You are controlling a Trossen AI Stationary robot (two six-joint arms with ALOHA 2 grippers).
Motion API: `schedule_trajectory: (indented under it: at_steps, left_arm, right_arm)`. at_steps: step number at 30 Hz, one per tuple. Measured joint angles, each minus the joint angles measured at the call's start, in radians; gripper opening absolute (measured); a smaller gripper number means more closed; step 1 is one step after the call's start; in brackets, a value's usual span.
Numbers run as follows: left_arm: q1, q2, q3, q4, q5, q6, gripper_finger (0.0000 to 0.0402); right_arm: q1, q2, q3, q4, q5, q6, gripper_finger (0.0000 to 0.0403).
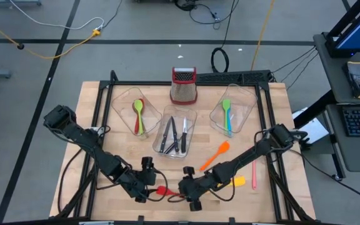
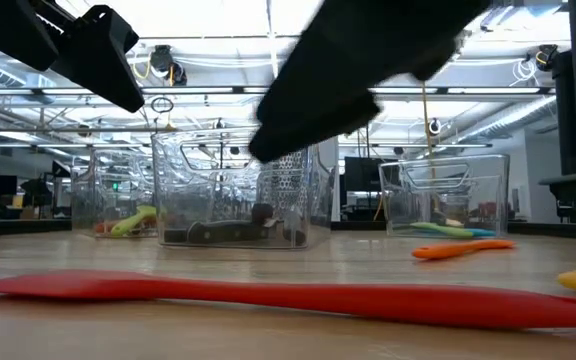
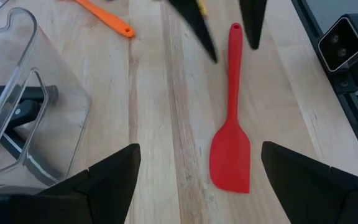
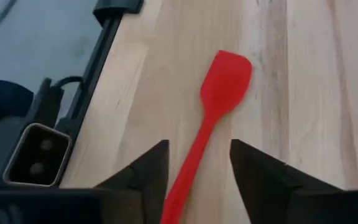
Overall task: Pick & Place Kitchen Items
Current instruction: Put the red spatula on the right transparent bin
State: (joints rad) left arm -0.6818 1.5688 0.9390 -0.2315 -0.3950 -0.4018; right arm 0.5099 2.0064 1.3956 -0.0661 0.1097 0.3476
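Seen from above: wooden table (image 1: 105, 106) in mid-frame. Along its upper part, three clear tubs. Left tub (image 1: 136, 107) holding a red spoon (image 1: 137, 116) and a green spoon (image 1: 141, 117). Centre tub (image 1: 177, 132) holding black-handled knives (image 1: 174, 135). Right tub (image 1: 233, 109) holding a green spatula (image 1: 226, 112) and a blue utensil (image 1: 229, 125). Steel box grater with red top (image 1: 184, 85) upright between the tubs, toward the top edge.

Loose on the table, lower right of centre: orange spatula (image 1: 215, 155), a yellow utensil (image 1: 238, 181), a thin pink utensil (image 1: 253, 173).

Red spatula (image 1: 165, 190) flat on the bare wood at bottom centre, long slim handle, broad rounded-square blade, uniformly bright red, matte. Blade toward the left arm, handle toward the right.

Left gripper (image 3: 197, 177) at lower left of centre, fingers spread wide, hovering over the blade, touching nothing. Right gripper (image 4: 199, 163) at lower centre, fingers parted on either side of the handle, not clenched on it. Nothing between the spatula and either gripper.
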Motion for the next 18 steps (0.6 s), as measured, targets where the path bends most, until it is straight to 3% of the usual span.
schedule_trajectory:
  at_steps: [6,13,18]
  left_arm:
    - [-0.015,0.0,0.0,-0.006,-0.005,0.037,0.0335]
    - [-0.069,0.0,0.0,-0.047,-0.01,0.007,0.0335]
    - [-0.125,0.0,0.0,-0.104,-0.084,-0.059,0.0335]
  right_arm:
    - [-0.044,0.014,0.002,0.099,-0.008,-0.04,0.0199]
    - [-0.06,0.096,0.018,0.209,-0.012,-0.079,0.0196]
    - [-0.072,0.19,0.111,0.202,-0.036,-0.1,0.0197]
